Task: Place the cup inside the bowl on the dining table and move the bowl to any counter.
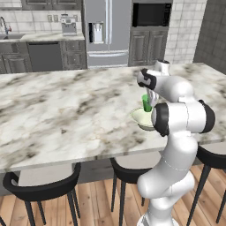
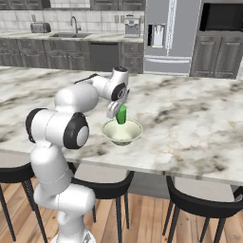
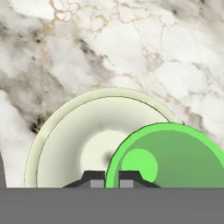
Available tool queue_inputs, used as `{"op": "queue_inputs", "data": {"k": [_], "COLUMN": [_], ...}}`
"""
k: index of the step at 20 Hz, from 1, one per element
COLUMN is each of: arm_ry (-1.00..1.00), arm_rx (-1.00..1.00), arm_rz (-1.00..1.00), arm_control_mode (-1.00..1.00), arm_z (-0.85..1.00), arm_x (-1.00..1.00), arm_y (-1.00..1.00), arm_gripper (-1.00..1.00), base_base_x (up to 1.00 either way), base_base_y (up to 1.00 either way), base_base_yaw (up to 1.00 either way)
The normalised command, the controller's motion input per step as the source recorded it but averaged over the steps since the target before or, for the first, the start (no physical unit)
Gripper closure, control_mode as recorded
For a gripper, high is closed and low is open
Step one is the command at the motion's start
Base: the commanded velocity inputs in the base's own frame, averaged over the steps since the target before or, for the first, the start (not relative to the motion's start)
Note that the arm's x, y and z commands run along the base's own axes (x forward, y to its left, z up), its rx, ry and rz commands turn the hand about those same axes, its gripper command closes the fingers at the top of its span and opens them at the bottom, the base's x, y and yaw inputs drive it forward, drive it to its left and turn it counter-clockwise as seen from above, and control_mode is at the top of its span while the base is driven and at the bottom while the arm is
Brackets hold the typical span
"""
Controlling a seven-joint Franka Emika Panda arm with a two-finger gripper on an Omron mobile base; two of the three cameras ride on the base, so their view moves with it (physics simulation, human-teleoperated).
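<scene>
Fingers [image 3: 112,177] pinch cup [image 3: 175,157] rim above bowl [image 3: 74,144]

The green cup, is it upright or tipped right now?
Tipped. The cup leans in the shut gripper, held above the bowl; the hand view looks into its mouth.

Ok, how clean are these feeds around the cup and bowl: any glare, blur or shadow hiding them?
Left base view: evenly lit, no glare, but the arm covers part of the bowl and cup. Right base view: both sharp; bowl casts no visible shadow on the table. Hand view: cup looms large and cropped, fingers dark at the bottom.
</scene>
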Motion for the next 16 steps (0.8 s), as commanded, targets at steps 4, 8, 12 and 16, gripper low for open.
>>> {"op": "queue_inputs", "data": {"k": [4, 8, 12, 16], "arm_ry": [-0.06, -0.03, 0.00, 0.00], "arm_rx": [0.00, 0.00, 0.00, 0.00], "arm_rz": [0.10, 0.09, 0.07, 0.04], "arm_control_mode": [-1.00, -1.00, -1.00, -1.00], "arm_z": [-0.14, -0.16, -0.11, -0.04], "arm_x": [0.00, 0.00, 0.00, 0.00], "arm_y": [0.00, 0.00, 0.00, 0.00], "arm_gripper": [1.00, 1.00, 1.00, 1.00], "base_base_x": [0.00, 0.00, 0.00, 0.00], "base_base_y": [0.00, 0.00, 0.00, 0.00], "base_base_yaw": [0.00, 0.00, 0.00, 0.00]}}
